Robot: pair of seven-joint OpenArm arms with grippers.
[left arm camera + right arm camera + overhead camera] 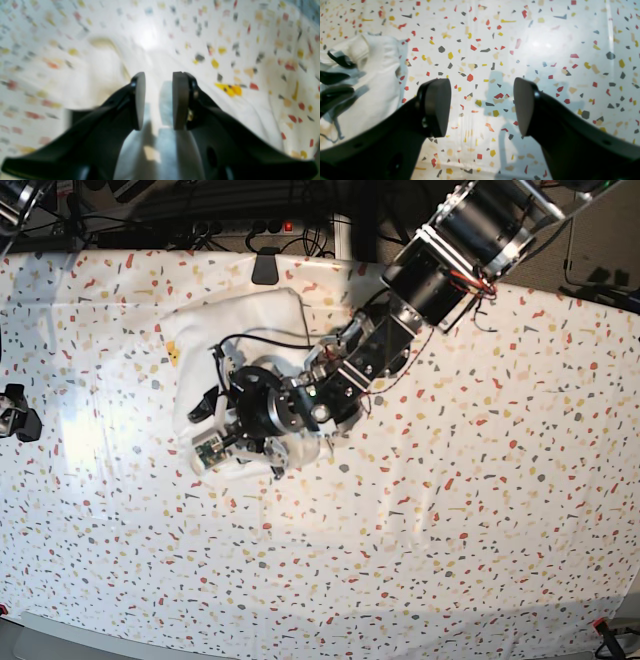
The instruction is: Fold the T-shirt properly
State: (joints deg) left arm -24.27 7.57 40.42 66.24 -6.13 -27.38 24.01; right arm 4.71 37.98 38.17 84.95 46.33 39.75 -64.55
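Observation:
The white T-shirt (240, 325) lies as a crumpled, partly folded bundle on the far left part of the table; it also shows as white cloth (100, 72) and at the left edge (380, 82). My left gripper (215, 442) is well above the shirt's near part. In the blurred left wrist view its pads stand apart with a gap (158, 77), and white fabric lies under them. My right gripper (482, 107) is open and empty above bare tablecloth, off to the shirt's side, at the left edge of the base view (18, 418).
The speckled confetti tablecloth (470, 510) covers the whole table. A black clip (265, 268) sits at the far edge, with cables behind it. The left arm's body (400, 310) stretches across from the back right.

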